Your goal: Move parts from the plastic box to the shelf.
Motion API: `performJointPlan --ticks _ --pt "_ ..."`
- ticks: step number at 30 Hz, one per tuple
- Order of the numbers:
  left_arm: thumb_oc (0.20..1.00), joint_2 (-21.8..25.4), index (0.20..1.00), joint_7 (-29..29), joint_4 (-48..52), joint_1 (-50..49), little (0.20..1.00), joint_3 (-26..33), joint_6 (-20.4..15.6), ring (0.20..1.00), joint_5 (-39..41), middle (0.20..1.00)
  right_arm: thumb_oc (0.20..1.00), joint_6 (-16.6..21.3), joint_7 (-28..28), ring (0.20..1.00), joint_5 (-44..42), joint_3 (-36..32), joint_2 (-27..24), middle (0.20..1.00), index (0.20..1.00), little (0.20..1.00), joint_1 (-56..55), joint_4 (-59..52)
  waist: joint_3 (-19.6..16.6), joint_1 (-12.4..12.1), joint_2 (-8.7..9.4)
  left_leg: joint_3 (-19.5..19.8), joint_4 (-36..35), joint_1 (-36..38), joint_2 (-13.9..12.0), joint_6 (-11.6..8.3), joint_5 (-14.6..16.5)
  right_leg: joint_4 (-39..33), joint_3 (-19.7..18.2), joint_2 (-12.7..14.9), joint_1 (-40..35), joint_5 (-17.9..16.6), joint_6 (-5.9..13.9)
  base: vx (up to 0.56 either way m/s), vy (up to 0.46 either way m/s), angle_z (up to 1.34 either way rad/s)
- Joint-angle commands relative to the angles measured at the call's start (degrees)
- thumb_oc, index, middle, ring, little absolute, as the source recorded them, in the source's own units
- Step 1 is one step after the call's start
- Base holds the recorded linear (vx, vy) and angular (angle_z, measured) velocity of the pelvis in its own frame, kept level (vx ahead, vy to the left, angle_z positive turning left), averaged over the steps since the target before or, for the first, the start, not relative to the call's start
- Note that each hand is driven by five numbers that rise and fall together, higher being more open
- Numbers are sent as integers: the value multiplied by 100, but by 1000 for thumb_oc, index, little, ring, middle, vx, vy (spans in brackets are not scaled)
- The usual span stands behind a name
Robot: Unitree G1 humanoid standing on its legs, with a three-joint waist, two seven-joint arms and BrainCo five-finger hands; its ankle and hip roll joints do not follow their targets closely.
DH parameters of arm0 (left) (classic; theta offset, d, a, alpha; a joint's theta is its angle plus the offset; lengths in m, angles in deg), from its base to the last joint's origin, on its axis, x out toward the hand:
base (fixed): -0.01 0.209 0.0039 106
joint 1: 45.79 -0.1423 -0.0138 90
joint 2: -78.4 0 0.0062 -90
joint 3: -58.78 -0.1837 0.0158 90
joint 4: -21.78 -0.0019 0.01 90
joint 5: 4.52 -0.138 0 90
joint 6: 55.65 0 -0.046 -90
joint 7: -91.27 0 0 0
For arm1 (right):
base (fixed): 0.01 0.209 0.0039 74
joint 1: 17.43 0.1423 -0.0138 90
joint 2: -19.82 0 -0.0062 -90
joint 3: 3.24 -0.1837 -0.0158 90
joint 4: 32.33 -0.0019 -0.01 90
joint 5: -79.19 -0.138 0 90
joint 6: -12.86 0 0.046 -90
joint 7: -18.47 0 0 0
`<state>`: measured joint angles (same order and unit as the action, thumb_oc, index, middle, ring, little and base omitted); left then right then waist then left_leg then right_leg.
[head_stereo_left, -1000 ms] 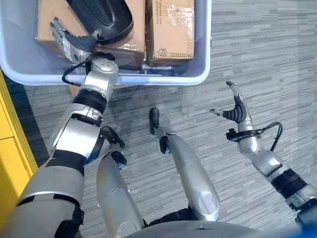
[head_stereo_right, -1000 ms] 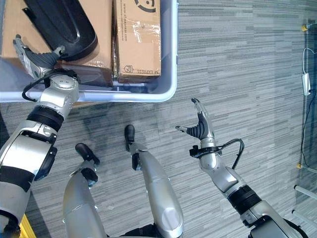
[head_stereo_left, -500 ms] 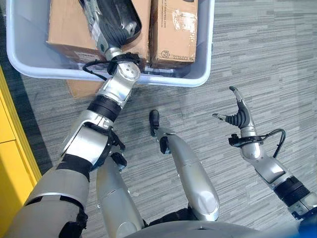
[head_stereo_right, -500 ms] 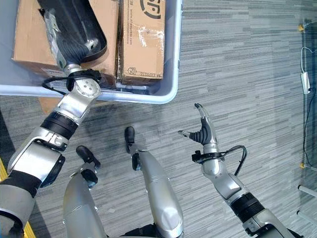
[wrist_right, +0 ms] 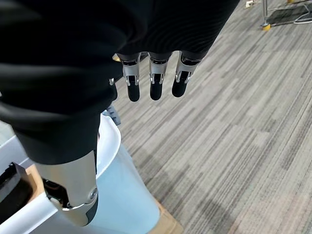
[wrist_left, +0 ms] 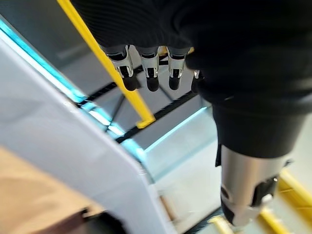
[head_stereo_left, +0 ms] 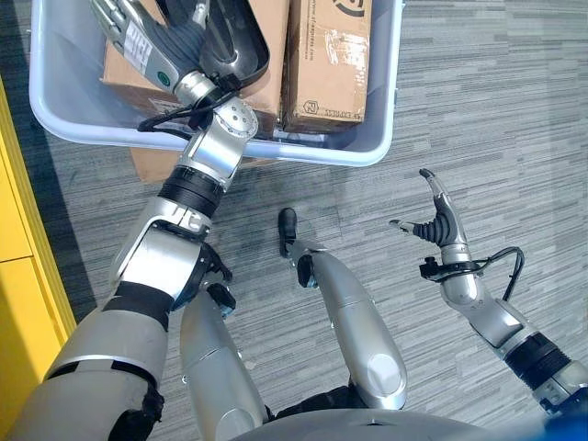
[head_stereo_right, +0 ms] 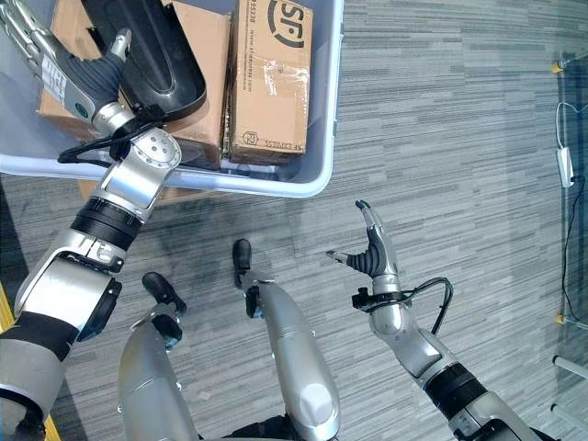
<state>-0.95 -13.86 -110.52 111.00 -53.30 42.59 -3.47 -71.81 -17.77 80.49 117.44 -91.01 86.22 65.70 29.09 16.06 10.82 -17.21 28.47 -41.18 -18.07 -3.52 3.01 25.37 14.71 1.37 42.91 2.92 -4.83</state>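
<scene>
Left eye view cuts off the black part (head_stereo_left: 225,37) beside the released left robot hand (head_stereo_left: 152,46); right robot hand (head_stereo_left: 439,219) released.

Grey striped carpet floor (head_stereo_right: 478,138) w/ a yellow panel (head_stereo_left: 23,266) along the left edge, white cable (head_stereo_right: 565,138) & stand far right.

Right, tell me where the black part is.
The black part lies in the plastic box, on top of the left cardboard box, with the second cardboard box to its right and the open left hand beside it.
</scene>
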Motion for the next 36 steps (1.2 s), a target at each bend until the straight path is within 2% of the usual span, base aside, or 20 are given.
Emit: performJointPlan --ticks 1,2,4,5,7,11,15,16,17,27,31,36 --pt "1000 334 1000 -331 38 346 1000 -133 46 1000 255 1000 1000 109 -86 1000 -53 -165 62 1000 1000 1000 70 -154 71 -176 449 266 883 -257 -560 -361 140 -22 -60 176 -206 272 622 17 10 3" --pt "1000 349 1000 -542 -277 529 1000 -253 216 1000 469 1000 1000 88 -24 1000 -102 -132 44 1000 1000 1000 177 -94 71 -140 482 271 931 -299 -581 -352 184 35 -62 197 -150 270 622 16 3 4" --pt "1000 368 1000 -635 -427 594 1000 -282 210 1000 492 1000 1000 66 -25 1000 -119 -103 41 1000 1000 1000 227 -71 71 -122 493 271 954 -321 -580 -351 204 61 -66 200 -123 273 624 10 3 2" --pt "1000 386 1000 -858 -567 663 1000 -333 227 1000 343 1000 1000 46 -35 1000 -126 -75 43 1000 1000 1000 265 -51 71 -105 509 259 960 -340 -584 -342 215 77 -63 211 -87 260 626 0 0 0" --pt "1000 401 1000 -931 -703 809 1000 -457 416 1000 619 1000 1000 42 1 1000 -175 -98 -5 1000 1000 1000 320 -28 71 -77 528 275 1001 -408 -594 -342 224 121 -68 222 -13 252 622 0 0 0" --pt "1000 399 1000 -1136 -1052 949 1000 -557 464 1000 546 1000 1000 -13 -40 1000 -208 -71 -11 1000 1000 1000 463 20 71 -40 582 289 1039 -509 -615 -346 253 147 -68 252 100 226 628 0 0 0" --pt "1000 394 1000 -1187 -1156 1032 1000 -629 341 1000 578 1000 1000 -31 -103 1000 -215 -54 -19 1000 1000 1000 499 73 71 -12 606 307 1113 -621 -623 -320 322 231 -87 274 230 227 636 4 -5 -1" --pt "1000 369 1000 -1107 -1198 1064 1000 -624 245 1000 926 1000 1000 -66 -114 1000 -231 -61 -29 1000 1000 1000 521 84 71 7 606 299 1129 -638 -624 -312 345 232 -96 271 258 220 637 14 -13 -3" --pt "1000 354 1000 -1173 -1244 1063 1000 -612 230 1000 865 1000 1000 -65 -117 1000 -215 -68 -16 1000 1000 1000 538 96 71 15 602 300 1138 -644 -620 -314 339 239 -107 268 271 216 641 0 0 0" --pt "1000 252 1000 -1426 -1381 999 1000 -603 258 1000 1079 1000 1000 -181 -15 1000 -268 -114 -27 1000 1000 1000 558 32 71 39 667 322 1186 -756 -651 -318 354 258 -83 303 379 185 659 2 -7 0" --pt "1000 195 1000 -1484 -1514 1045 1000 -600 343 1000 1442 1000 1000 -172 -16 1000 -321 -122 -24 1000 1000 1000 616 85 71 69 703 341 1239 -835 -675 -321 353 269 -79 306 469 149 662 11 -38 -2" --pt "1000 195 1000 -1685 -1589 1080 1000 -662 583 1000 1323 1000 1000 -278 42 1000 -404 -201 -69 1000 1000 1000 624 -5 71 105 736 359 1289 -930 -699 -323 356 291 -81 313 570 117 674 6 -21 0"
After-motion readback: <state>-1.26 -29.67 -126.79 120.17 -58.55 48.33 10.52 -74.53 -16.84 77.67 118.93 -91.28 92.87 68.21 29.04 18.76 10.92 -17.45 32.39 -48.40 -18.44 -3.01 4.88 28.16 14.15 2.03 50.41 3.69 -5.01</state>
